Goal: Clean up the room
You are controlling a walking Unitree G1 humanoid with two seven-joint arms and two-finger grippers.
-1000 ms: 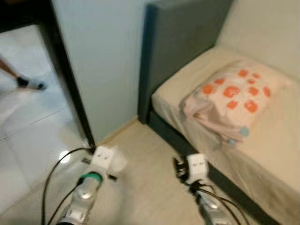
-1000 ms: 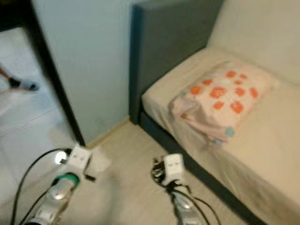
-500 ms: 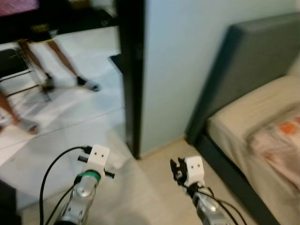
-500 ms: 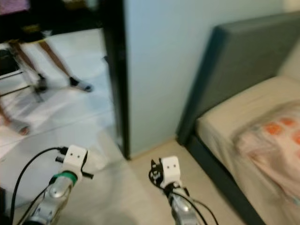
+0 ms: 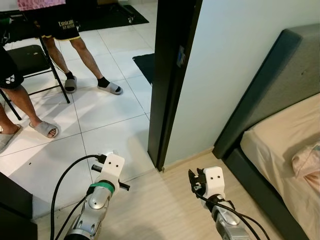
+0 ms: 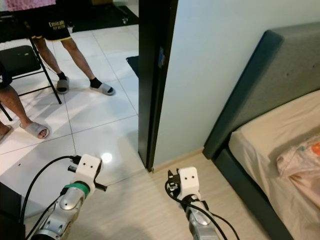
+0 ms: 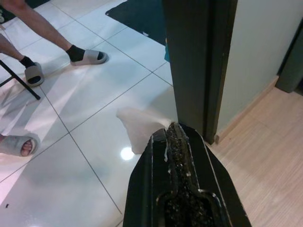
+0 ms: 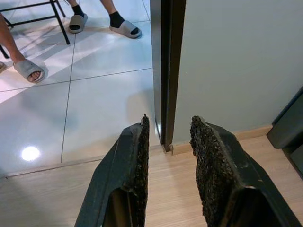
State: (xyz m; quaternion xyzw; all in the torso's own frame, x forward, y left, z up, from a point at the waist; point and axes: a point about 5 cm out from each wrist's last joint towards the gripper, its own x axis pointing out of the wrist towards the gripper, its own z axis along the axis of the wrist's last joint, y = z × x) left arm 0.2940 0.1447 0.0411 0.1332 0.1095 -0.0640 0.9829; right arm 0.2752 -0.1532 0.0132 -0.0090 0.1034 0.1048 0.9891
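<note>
at the doorway, just short of the black door frame (image 5: 170, 80), i have my left tool (image 7: 173, 133) high over the floor with its fingers pressed together on a white tissue (image 7: 142, 127), which sticks out past the tips above the white tiles (image 5: 100, 135). my right tool (image 8: 168, 156) hangs over the wood floor (image 5: 160, 205) with fingers apart, holding nothing. the bed (image 5: 280, 150) is to the right; two people's legs (image 5: 85, 55) stand beyond the door.
</note>
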